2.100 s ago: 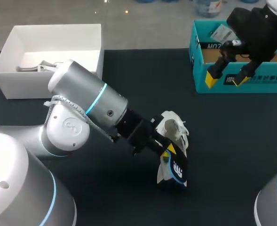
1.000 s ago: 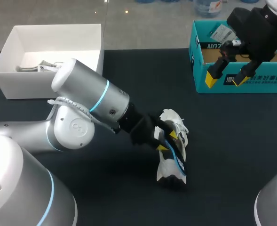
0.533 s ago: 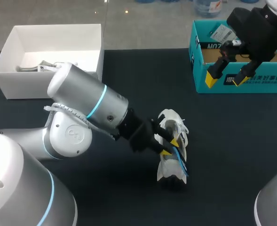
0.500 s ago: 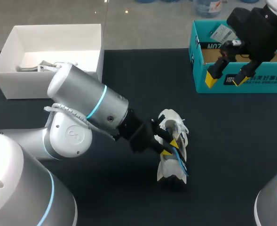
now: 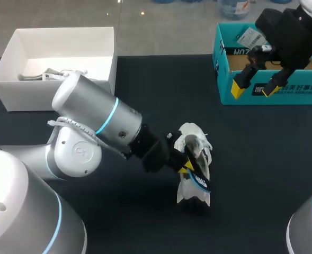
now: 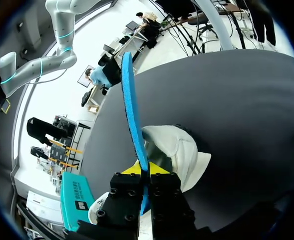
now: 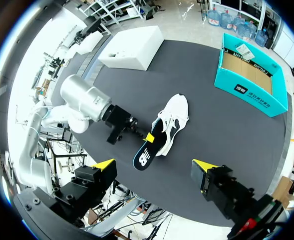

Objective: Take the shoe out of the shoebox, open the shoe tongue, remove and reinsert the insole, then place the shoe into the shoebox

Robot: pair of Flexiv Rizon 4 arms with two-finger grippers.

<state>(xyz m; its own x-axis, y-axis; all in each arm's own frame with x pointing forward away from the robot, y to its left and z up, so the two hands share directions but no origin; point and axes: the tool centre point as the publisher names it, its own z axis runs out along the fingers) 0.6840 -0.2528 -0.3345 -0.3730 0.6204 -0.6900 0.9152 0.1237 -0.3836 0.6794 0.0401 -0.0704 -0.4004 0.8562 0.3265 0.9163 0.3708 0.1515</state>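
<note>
While right gripper (image 5: 253, 88) gapes, left gripper (image 6: 146, 174) pinches the insole (image 6: 131, 107) — thin, blue, flat.

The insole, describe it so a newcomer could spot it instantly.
Near the middle of the dark table lies a white shoe. The insole sticks out of it, pinched in the left gripper: thin, flat, blue on one side.

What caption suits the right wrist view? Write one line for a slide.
Overhead: the left gripper clamps the insole at the white sneaker, teal shoebox standing apart.
</note>
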